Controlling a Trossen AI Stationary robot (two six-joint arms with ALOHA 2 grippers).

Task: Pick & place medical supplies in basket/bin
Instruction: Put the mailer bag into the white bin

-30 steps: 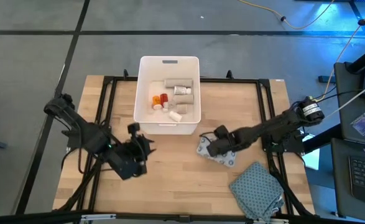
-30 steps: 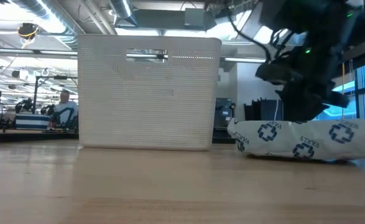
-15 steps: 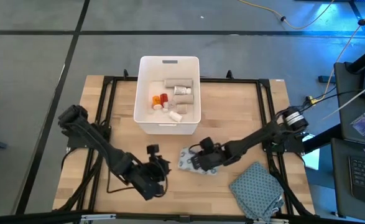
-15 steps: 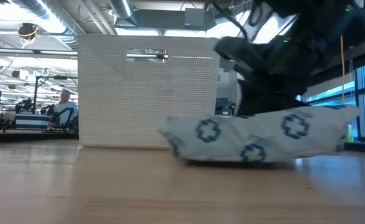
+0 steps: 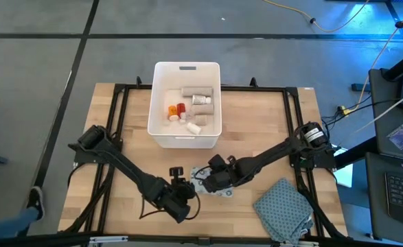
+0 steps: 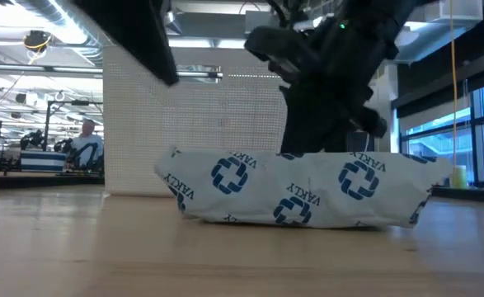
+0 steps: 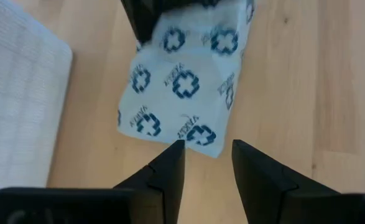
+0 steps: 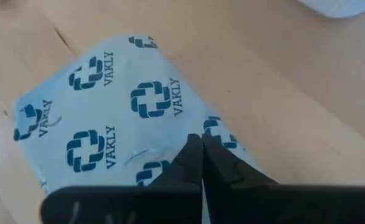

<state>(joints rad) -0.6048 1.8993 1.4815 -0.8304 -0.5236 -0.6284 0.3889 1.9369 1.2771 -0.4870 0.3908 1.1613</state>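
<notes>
Dragging done: right tool (image 5: 202, 180), pinched shut on soft pack (image 5: 211, 185), pulled it toward 9 o'clock across worktop (image 5: 270, 123); left tool (image 5: 185, 191), partly open, now faces it. Handover likely before bin (image 5: 161, 103).

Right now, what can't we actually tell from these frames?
- High view: the right gripper covers most of the soft pack, so contact is unclear.
- Low view: the bin wall hides its contents.
- Left wrist view: the pack's far end is cut off by the frame edge, near the right gripper.
</notes>
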